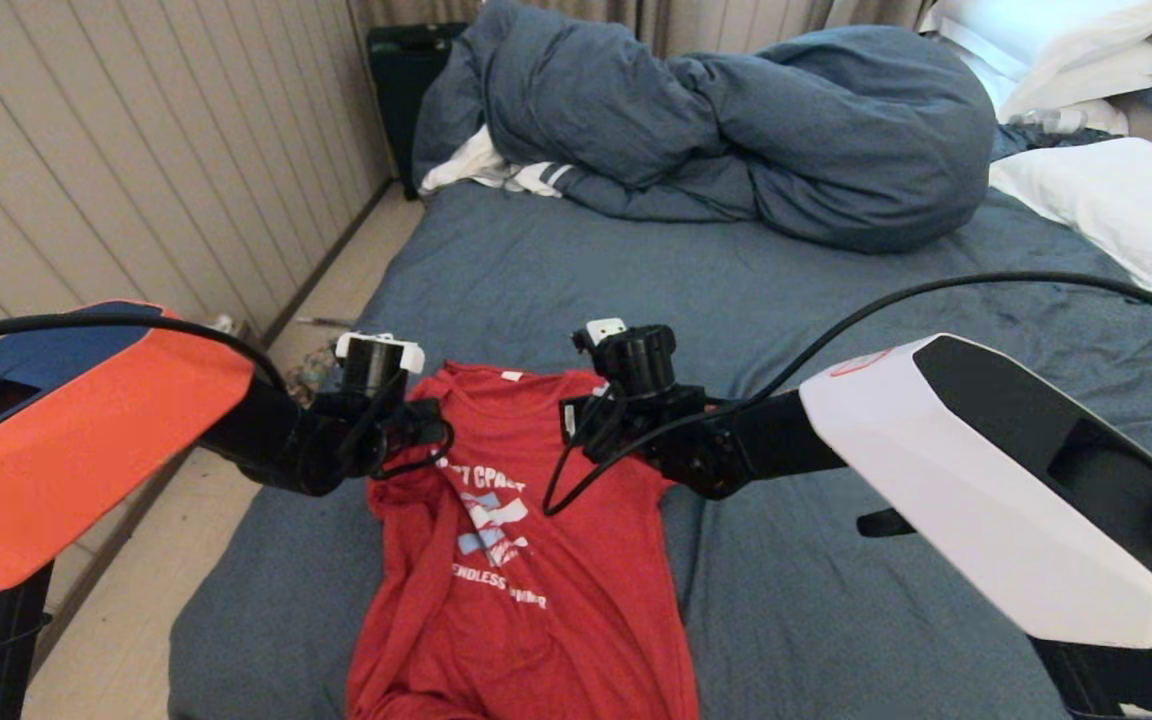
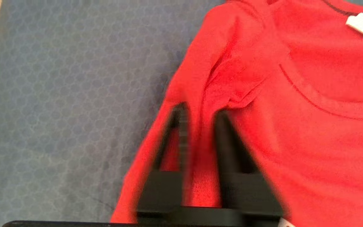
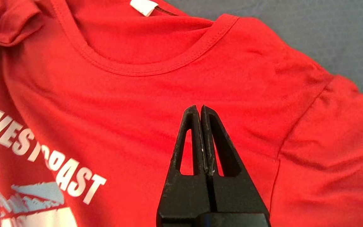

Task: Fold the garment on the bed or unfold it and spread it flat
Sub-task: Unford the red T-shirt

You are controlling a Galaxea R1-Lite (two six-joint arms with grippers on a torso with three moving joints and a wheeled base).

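Observation:
The garment is a red T-shirt lying print side up on the bed, collar and white tag toward the far side. Its left side is bunched in folds. My left gripper is at the shirt's left shoulder. In the left wrist view the left gripper has its jaws parted, with a ridge of the garment running between them. My right gripper hovers over the chest near the right shoulder. Seen from the right wrist, the right gripper is shut and empty above the garment.
A bunched blue-grey duvet lies across the far end of the bed, with a white striped cloth under its left edge. White pillows lie at the far right. A strip of floor and a panelled wall run along the left.

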